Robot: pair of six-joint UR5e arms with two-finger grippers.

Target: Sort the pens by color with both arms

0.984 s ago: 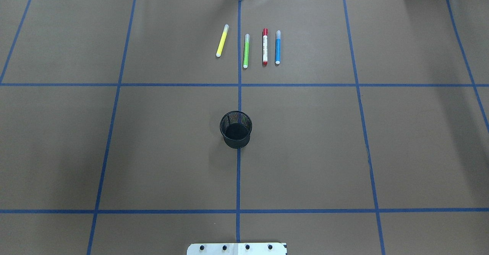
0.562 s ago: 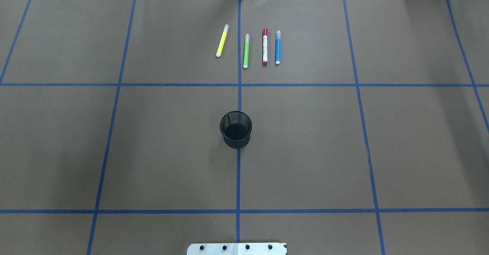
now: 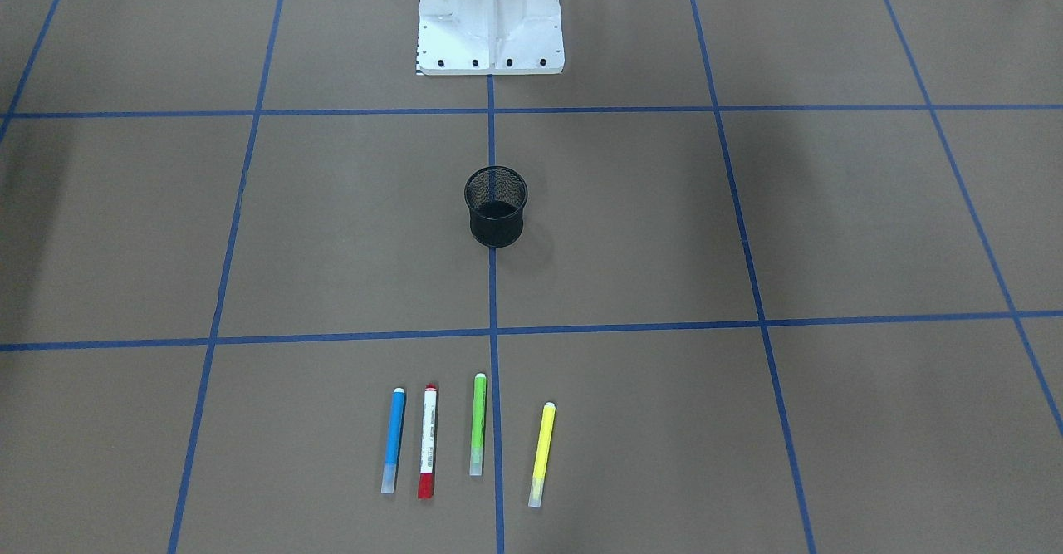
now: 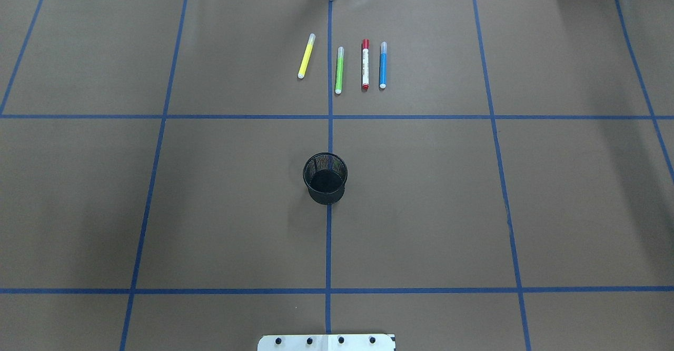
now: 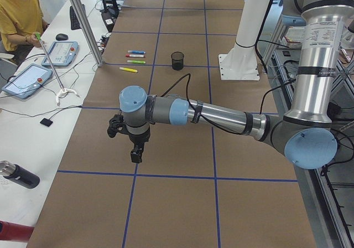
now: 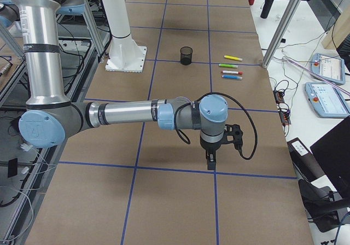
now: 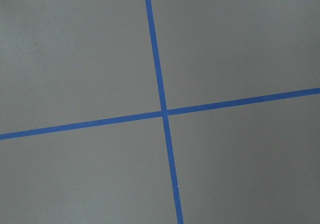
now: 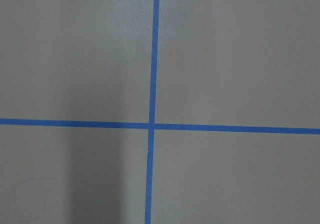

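Note:
Four pens lie side by side on the brown mat at the far middle: yellow (image 4: 306, 57), green (image 4: 339, 70), white-bodied with red cap (image 4: 365, 64) and blue (image 4: 383, 66). They also show in the front view: blue (image 3: 393, 439), red (image 3: 428, 442), green (image 3: 477, 425), yellow (image 3: 541, 454). Neither arm shows in the overhead or front view. The left gripper (image 5: 135, 154) hangs over the mat far out on the left end, and the right gripper (image 6: 210, 158) hangs far out on the right end. I cannot tell whether either is open or shut. Both wrist views show only mat and blue tape.
A black mesh cup (image 4: 325, 178) stands upright on the centre tape line, between the pens and the white pedestal base (image 3: 490, 18). Blue tape lines divide the mat into squares. An operator in yellow (image 5: 19, 15) sits past the table's far edge beside tablets.

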